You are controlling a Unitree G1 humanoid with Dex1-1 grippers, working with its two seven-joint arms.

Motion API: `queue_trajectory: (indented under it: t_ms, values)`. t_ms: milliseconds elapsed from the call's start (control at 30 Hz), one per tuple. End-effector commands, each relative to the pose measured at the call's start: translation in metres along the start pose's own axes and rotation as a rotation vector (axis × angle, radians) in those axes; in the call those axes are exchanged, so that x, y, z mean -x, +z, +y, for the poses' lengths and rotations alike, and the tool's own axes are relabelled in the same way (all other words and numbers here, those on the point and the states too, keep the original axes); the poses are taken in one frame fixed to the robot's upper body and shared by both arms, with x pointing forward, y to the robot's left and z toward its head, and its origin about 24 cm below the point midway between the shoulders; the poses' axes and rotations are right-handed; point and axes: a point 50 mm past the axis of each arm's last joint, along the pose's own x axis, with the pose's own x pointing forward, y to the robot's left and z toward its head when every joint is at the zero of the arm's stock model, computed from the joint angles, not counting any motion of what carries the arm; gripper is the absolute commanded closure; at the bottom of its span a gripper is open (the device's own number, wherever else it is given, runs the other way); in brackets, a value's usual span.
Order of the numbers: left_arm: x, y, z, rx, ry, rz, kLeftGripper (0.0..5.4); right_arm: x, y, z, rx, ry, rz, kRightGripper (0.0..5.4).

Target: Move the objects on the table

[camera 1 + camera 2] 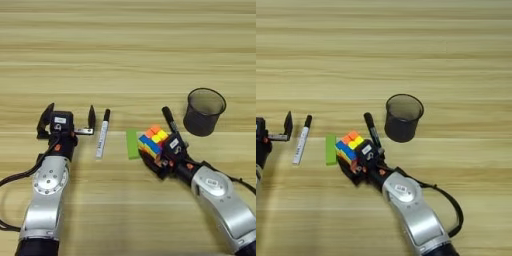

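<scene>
Left eye view showed my right gripper (156, 150) open around the puzzle cube (153, 139), just right of the small green bar (132, 144) on the table (125, 60). My left gripper (69, 117) rested at the left with its fingers spread wide, the white marker (102, 134) just beside its right finger. The black marker (169, 119) lay beyond my right wrist, near the mesh cup (204, 111).

Right eye view showed the cube (350, 145) almost touching the green bar (331, 149). To do this well, I judged I should hold the cube squarely and lift straight up before travelling, so that I nudged neither the bar nor the black marker (372, 130).
</scene>
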Motion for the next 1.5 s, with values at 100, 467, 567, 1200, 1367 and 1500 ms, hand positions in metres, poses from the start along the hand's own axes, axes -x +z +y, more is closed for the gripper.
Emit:
queue_trajectory:
  t_ms: [100, 467, 567, 1200, 1367, 1500]
  values:
    - [0.000, -0.001, -0.001, -0.003, -0.006, 0.008, 0.00, 0.001, 0.007, -0.004, 0.014, -0.024, -0.040, 0.82]
    - [-0.001, -0.002, -0.003, -0.001, -0.009, 0.011, 0.00, 0.005, 0.032, -0.007, 0.015, -0.039, -0.189, 0.02]
    - [-0.001, -0.002, -0.003, -0.001, -0.009, 0.011, 0.00, 0.008, 0.042, -0.006, 0.012, -0.034, -0.239, 0.02]
    - [-0.001, -0.003, -0.002, -0.004, -0.011, 0.009, 0.00, 0.038, 0.094, -0.070, 0.093, -0.360, -0.492, 0.02]
    - [-0.001, -0.002, -0.003, -0.007, -0.013, 0.004, 0.00, 0.052, 0.089, -0.111, 0.114, -0.558, -0.460, 0.02]
    - [0.000, -0.002, -0.003, -0.013, -0.018, -0.003, 0.00, 0.064, 0.076, -0.142, 0.113, -0.718, -0.390, 0.02]
